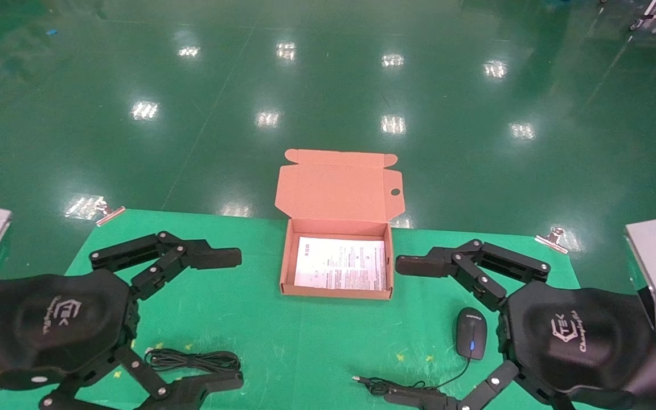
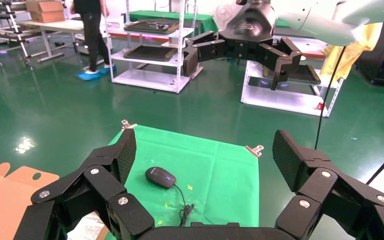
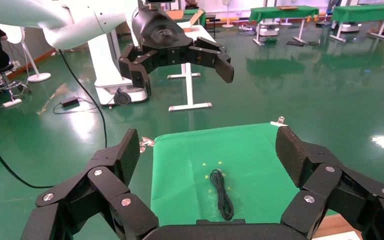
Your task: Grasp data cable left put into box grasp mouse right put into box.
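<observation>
The data cable (image 1: 191,360), a flat black bundle of loops, lies on the green cloth at front left; it also shows in the right wrist view (image 3: 221,194). My left gripper (image 1: 231,319) is open and empty, hovering above the cloth, with the cable close to its near finger. The black mouse (image 1: 471,333) with a blue-lit wheel lies at front right, its cord (image 1: 385,387) trailing toward the front; it also shows in the left wrist view (image 2: 160,177). My right gripper (image 1: 405,331) is open and empty beside it. The brown box (image 1: 286,262) stands open between them, a white sheet inside.
The box lid (image 1: 336,185) stands up at the back, past the table's far edge. Metal clips (image 1: 109,212) (image 1: 553,238) hold the green cloth at the far corners. Shelves and a standing person (image 2: 92,35) are far off on the green floor.
</observation>
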You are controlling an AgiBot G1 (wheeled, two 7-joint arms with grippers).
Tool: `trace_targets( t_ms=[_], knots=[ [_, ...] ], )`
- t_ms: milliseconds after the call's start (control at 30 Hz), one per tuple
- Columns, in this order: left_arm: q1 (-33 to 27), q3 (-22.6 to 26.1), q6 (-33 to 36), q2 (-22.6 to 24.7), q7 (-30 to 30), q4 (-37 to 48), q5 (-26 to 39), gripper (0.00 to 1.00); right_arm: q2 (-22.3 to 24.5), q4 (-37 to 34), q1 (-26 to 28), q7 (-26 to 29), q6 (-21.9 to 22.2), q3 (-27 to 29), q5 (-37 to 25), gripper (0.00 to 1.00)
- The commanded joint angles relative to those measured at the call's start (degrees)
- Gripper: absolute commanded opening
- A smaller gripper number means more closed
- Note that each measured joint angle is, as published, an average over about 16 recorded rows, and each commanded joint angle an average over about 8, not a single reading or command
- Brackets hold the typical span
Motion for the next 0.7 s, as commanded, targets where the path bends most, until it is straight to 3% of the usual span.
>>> trace_targets(
  t_ms=[33, 700],
  knots=[
    [0.0, 0.0, 0.0, 0.0, 0.0, 0.0, 0.0, 1.00, 0.0, 0.0, 0.0, 0.0, 0.0, 0.0, 0.0, 1.00],
    [0.0, 0.0, 0.0, 0.0, 0.0, 0.0, 0.0, 1.00, 0.0, 0.0, 0.0, 0.0, 0.0, 0.0, 0.0, 1.00]
  ],
)
